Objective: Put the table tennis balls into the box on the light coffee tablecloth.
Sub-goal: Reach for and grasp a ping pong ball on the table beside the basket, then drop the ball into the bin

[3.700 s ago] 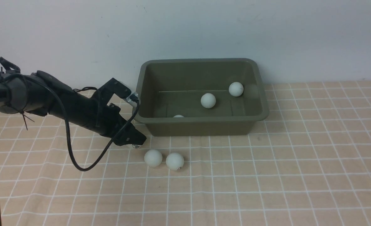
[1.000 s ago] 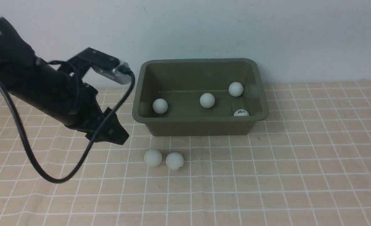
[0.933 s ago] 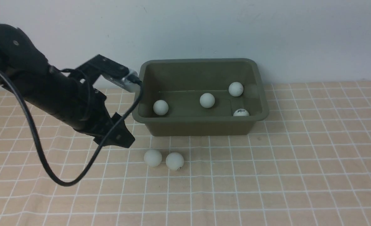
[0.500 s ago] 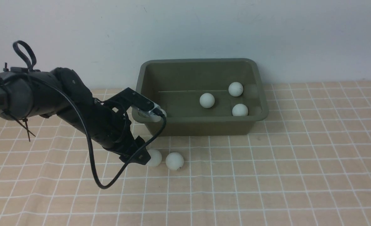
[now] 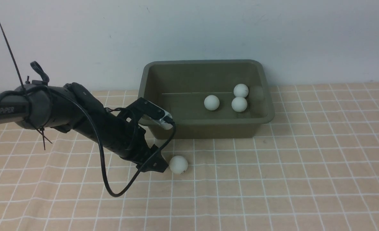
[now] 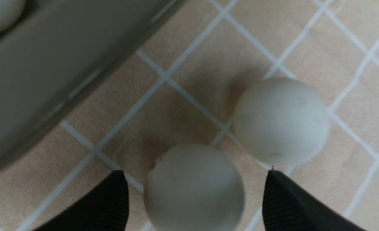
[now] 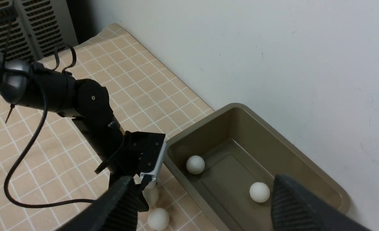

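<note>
Table tennis ball [image 6: 192, 187]: light, hollow, smooth, likely rolls or squirts out. Left gripper [image 6: 196, 181] jaws apart, straddling it; pinch gently across widest middle. 2nd ball [image 6: 281, 122] just beside.

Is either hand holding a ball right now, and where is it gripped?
Nothing is held. The left hand is open, its fingers flanking a ball without touching; the right hand is open and empty.
</note>
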